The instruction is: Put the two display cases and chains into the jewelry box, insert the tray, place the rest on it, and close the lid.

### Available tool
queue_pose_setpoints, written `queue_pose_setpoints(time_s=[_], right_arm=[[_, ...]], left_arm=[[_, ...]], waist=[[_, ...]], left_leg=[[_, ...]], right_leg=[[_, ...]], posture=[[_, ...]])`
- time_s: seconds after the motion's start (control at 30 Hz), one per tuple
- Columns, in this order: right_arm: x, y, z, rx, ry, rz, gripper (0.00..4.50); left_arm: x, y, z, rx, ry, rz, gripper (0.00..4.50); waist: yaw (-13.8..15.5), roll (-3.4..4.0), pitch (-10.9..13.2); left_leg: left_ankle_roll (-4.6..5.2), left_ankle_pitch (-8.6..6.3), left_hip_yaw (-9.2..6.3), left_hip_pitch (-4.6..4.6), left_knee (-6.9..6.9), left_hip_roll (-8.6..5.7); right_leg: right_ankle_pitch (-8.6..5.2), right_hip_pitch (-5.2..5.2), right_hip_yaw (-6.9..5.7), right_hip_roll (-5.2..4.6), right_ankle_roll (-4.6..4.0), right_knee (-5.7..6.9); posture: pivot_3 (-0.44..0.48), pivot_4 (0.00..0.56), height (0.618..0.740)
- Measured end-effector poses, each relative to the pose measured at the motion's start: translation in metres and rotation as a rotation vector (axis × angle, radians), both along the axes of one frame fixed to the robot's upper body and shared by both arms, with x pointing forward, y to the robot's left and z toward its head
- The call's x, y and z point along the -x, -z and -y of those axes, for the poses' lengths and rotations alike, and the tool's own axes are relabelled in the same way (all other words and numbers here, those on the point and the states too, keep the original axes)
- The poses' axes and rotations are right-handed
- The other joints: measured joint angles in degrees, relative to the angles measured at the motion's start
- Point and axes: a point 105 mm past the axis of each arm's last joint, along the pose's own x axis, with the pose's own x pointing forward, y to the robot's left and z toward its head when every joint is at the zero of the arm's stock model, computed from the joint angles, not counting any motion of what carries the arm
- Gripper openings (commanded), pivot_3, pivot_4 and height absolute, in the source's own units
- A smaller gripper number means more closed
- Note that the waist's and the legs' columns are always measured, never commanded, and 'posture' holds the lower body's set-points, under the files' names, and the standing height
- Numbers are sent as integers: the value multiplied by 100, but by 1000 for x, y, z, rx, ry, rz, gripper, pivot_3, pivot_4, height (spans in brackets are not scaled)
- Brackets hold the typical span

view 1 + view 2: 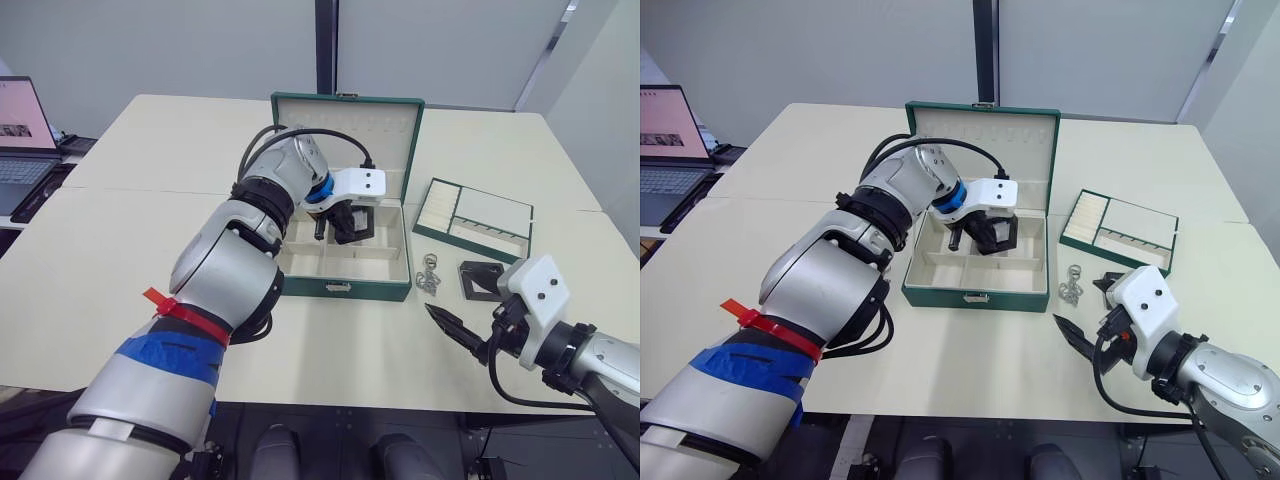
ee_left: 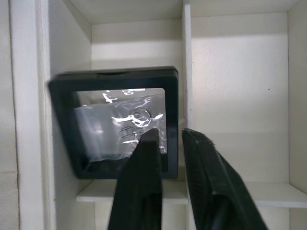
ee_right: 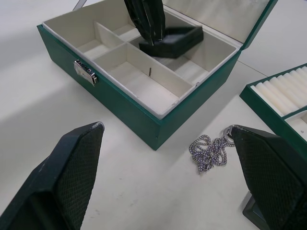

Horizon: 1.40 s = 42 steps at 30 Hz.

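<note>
Inside the jewelry box (image 3: 144, 96), left gripper (image 2: 170, 139) clenched on display case (image 2: 115, 120) (rim); right gripper (image 3: 168, 158) jaws released, chains (image 3: 208, 151) between.

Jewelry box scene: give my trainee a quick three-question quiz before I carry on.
1. True or false: the lid of the jewelry box is shut.
2. Which pincer holds a display case inside the box: A) left pincer B) right pincer?
3. Fill in: the chains lie on the table between the box and the ____.

Key: 1 false, it stands open. 2 A, the left is pinching the display case by its frame; the right is open. 3 tray.
</note>
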Motion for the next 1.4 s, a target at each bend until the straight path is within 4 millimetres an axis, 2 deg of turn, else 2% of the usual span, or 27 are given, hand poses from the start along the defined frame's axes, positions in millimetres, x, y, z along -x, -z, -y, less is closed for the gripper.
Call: queue_pose_setpoints(time_s=[0.23, 0.37, 0.47, 0.53, 0.6, 0.63, 0.67, 0.73, 0.77, 0.83, 0.93, 1.13, 1.27, 1.4], right_arm=[[0, 0, -1, 0, -3, 2, 4500], [-1, -4, -4, -1, -22, 17, 4500], [-1, -5, -5, -3, -33, 19, 4500], [0, -5, -7, -9, -46, 17, 4500], [1, -2, -8, -27, -62, -5, 4500], [2, 1, -8, -35, -67, -20, 4500], [2, 3, -8, -39, -64, -31, 4500], [2, 3, -10, -47, -88, -39, 4500], [2, 3, -10, -48, -89, -41, 4500], [2, 5, -12, -57, -110, -54, 4500], [2, 10, -11, -64, -125, -82, 4500], [1, 22, -3, -45, -122, -126, 4500], [3, 27, 0, -46, -128, -149, 4500], [6, 32, 1, -48, -133, -177, 4500]], left_arm=[[-1, -2, -3, 23, -21, -12, 3772], [7, -17, -8, 176, -29, -122, 3772], [17, -56, -13, 401, 19, -170, 3772], [26, -77, -30, 518, 40, -139, 3772], [42, -68, -66, 572, -6, -148, 3772], [51, -58, -80, 595, -32, -173, 4038], [56, -48, -85, 605, -52, -208, 4099], [80, -33, -95, 635, -66, -269, 4475], [84, -33, -96, 637, -72, -274, 4475], [102, -42, -114, 688, -111, -205, 4475], [116, -44, -140, 758, -189, -73, 4475], [137, -2, -192, 779, -431, 41, 4475], [149, 13, -213, 760, -511, 90, 4475], [159, 27, -232, 745, -613, 60, 4475]], waist=[[-1, 0, 0], [-21, 1, 0], [-23, 3, -2], [-44, 29, -17], [-131, 81, -48], [-155, 88, -52], [-145, 85, -50], [-102, 80, -50], [-79, 77, -48], [-40, 76, -55], [-23, 75, -56], [-15, 66, -60], [-8, 60, -63], [-14, 56, -66]], left_leg=[[0, 0, 0, 0, 0, 0], [-1, 1, 0, 0, 0, 1], [-4, 2, -1, 0, -2, 4], [-5, 3, 1, 3, -4, 8], [-6, 3, 14, 31, -13, 14], [-6, 4, 11, 42, -17, 19], [-7, 4, 2, 41, -15, 22], [-7, 7, -7, 34, 0, 23], [-7, 7, -8, 34, 6, 23], [-5, 5, -6, 37, 13, 19], [3, 0, -5, 63, 8, 19], [13, -7, -2, 73, -1, 19], [13, -8, 2, 74, -7, 19], [13, -9, 4, 76, -11, 19]], right_leg=[[0, 0, 0, 0, 0, 0], [0, -2, -1, 0, 0, 3], [0, -1, -4, 0, 0, 3], [0, 2, -2, 0, 0, -2], [0, 19, 14, 1, 0, -2], [0, 23, 12, 3, 0, 1], [-1, 28, -4, 4, 0, 8], [-1, 34, -18, 3, 0, 12], [0, 35, -19, 2, 0, 11], [-1, 44, -16, -4, 0, 5], [-1, 68, -17, -4, 1, -3], [-1, 74, -13, -4, 0, -8], [-1, 71, -11, -5, 0, -10], [-1, 67, -7, -4, 0, -10]], posture=[[0, 150, 740], [0, 150, 740], [0, 150, 740], [0, 150, 740], [0, 150, 740], [0, 150, 740], [0, 150, 740], [0, 150, 740], [0, 150, 740], [0, 150, 740], [0, 150, 740], [0, 150, 740], [0, 150, 740], [0, 150, 740]])
